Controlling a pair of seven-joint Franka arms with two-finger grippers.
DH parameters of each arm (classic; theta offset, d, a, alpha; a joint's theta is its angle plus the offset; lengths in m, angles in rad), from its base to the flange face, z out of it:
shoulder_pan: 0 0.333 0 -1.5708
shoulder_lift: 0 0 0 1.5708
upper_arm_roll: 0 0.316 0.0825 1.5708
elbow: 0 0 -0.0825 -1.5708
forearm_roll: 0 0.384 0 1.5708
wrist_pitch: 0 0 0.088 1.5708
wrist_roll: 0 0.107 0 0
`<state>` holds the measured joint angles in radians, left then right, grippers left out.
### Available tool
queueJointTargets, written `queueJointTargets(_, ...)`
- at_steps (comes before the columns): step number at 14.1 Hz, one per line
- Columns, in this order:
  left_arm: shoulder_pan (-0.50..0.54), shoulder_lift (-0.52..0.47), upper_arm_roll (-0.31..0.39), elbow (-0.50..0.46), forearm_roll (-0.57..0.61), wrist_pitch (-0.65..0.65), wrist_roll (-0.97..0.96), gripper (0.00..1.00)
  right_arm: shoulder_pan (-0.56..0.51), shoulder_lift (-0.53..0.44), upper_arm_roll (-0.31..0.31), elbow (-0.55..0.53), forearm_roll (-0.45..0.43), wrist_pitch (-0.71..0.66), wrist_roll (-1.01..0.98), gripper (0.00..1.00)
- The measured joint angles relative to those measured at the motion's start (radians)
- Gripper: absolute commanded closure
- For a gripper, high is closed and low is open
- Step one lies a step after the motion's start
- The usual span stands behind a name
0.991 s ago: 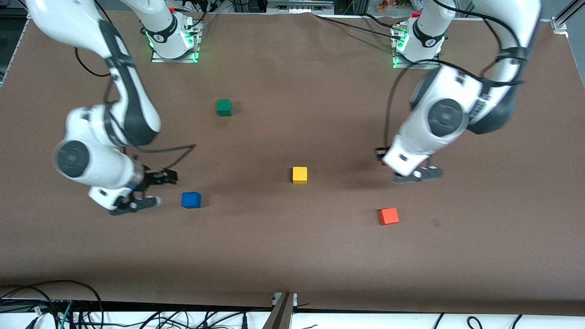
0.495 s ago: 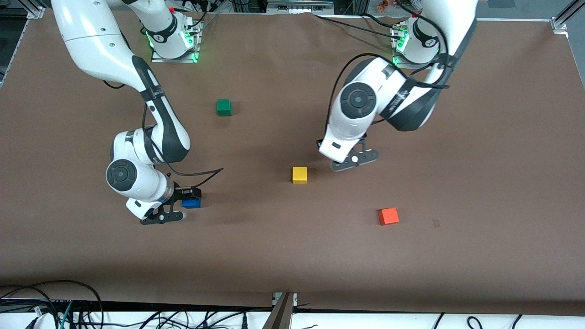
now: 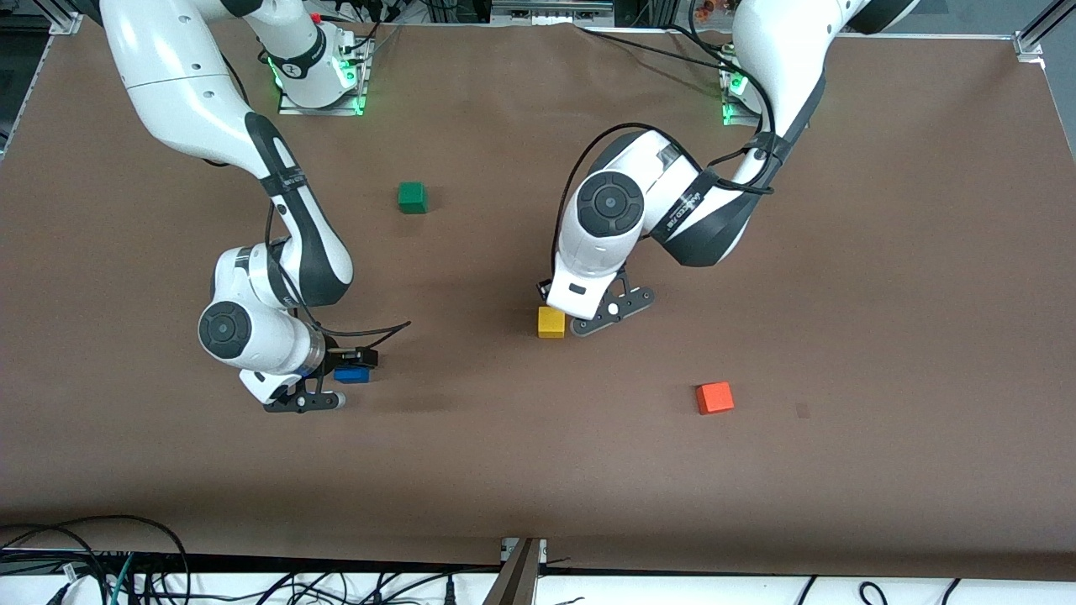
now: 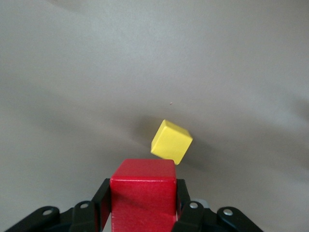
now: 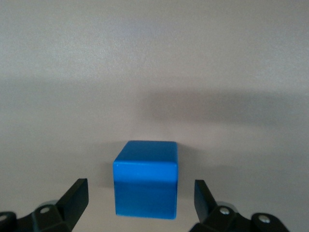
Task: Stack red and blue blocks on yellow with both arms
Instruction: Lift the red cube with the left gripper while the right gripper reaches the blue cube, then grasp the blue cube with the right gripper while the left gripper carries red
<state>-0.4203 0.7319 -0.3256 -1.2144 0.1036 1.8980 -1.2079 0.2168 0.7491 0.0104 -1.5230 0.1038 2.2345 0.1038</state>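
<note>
A brown paper sheet point(image 3: 538, 470) covers the table, with loose black cables point(image 3: 84, 563) along its near edge and green lights at both arm bases. The lettering on the left arm's forearm is too small to read.

The left gripper point(image 4: 144, 212) pinches the red block point(image 4: 143, 195) and hangs high up, not yet squarely over the yellow block point(image 3: 551, 322) (half a second ago it was higher and farther toward the left arm's end). The right gripper point(image 5: 140, 203) is low over the blue block point(image 5: 146, 178), fingers point(image 5: 72, 200) spread on either side of it; it has moved only slightly. The green block point(image 3: 412, 197) and orange-red block point(image 3: 714, 397) sit where they did before.
</note>
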Motion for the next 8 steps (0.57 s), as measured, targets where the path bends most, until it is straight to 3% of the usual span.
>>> queueJointTargets(3,-0.06,0.045,0.06,0.035,0.0,0.041,-0.058,1.0,0.0,0.005,0.0,0.0,0.0,0.01,-0.004,0.4)
queueJointTargets(6,-0.103,0.076,0.096,0.042,0.0,0.049,-0.081,1.0,0.0,0.009,-0.003,0.0,0.0,0.012,-0.031,0.77)
queueJointTargets(8,-0.108,0.088,0.1,0.043,0.0,0.05,-0.083,1.0,-0.001,0.009,-0.005,0.002,0.0,0.013,-0.047,0.85)
